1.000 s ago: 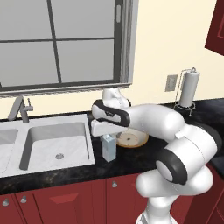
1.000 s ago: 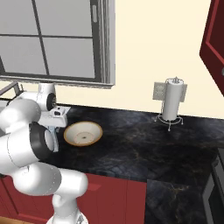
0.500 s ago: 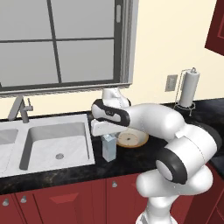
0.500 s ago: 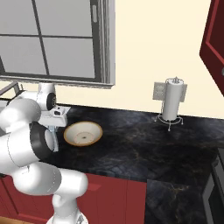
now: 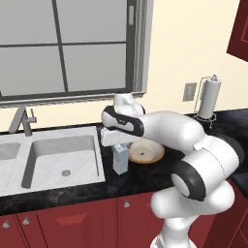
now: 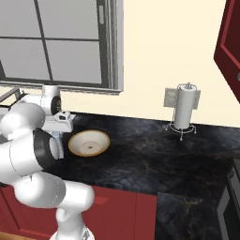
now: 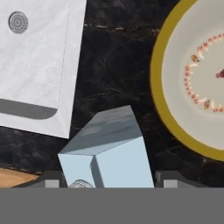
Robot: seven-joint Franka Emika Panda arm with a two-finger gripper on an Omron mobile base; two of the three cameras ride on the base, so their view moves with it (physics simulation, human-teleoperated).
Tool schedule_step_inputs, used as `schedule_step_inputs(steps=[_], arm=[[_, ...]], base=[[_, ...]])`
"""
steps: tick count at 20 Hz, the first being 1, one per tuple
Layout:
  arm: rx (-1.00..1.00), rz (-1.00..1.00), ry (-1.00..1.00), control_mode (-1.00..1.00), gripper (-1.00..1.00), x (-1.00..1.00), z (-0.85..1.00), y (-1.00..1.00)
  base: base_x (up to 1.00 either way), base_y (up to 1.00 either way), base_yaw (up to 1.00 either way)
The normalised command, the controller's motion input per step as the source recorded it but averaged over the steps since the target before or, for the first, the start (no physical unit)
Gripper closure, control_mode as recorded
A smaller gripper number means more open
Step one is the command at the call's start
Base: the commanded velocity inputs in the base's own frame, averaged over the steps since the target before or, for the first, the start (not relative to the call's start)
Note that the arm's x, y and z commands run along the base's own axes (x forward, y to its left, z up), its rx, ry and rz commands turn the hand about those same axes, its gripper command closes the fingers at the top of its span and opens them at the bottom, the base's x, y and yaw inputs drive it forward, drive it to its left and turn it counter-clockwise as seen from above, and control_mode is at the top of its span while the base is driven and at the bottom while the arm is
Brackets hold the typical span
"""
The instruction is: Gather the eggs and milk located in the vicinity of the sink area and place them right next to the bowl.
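Note:
The milk is a pale blue gable-top carton. It hangs upright just above the black counter between the sink and the bowl. My gripper comes down on it from above. In the hand view the milk sits between the two dark fingertips, which press on its sides, so the gripper is shut on it. The tan-rimmed bowl with dark specks lies just to the carton's right, apart from it. The bowl also lies beside the hand in the right base view. The eggs are out of view.
A grey faucet stands behind the sink, whose drain shows in the hand view. A paper-towel roll on a wire stand sits at the counter's far right. Red cabinets run below the counter, and a window is behind it.
The fingers have closed from wide open onto the sides of the milk carton. The arm and the carton have moved up a little.

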Motion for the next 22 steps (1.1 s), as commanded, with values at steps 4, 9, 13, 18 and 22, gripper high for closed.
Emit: schedule_step_inputs(steps=[4, 9, 13, 18, 22], arm=[[0.00, -0.03, 0.00, -1.00, 1.00, 0.57, 0.09, 0.02], [0.00, -0.01, 0.01, -1.00, 1.00, 0.35, 0.01, 0.24], [0.00, -0.02, 0.02, -1.00, 1.00, 0.49, 0.03, 0.14], [-0.03, -0.08, 0.01, -1.00, 1.00, 0.74, 0.00, 0.00], [-0.03, -0.12, 0.01, -1.00, 1.00, 0.61, 0.00, 0.00]], base=[[0.00, 0.00, 0.00], [0.00, 0.00, 0.00], [0.00, 0.00, 0.00], [0.00, 0.00, 0.00], [0.00, 0.00, 0.00]])
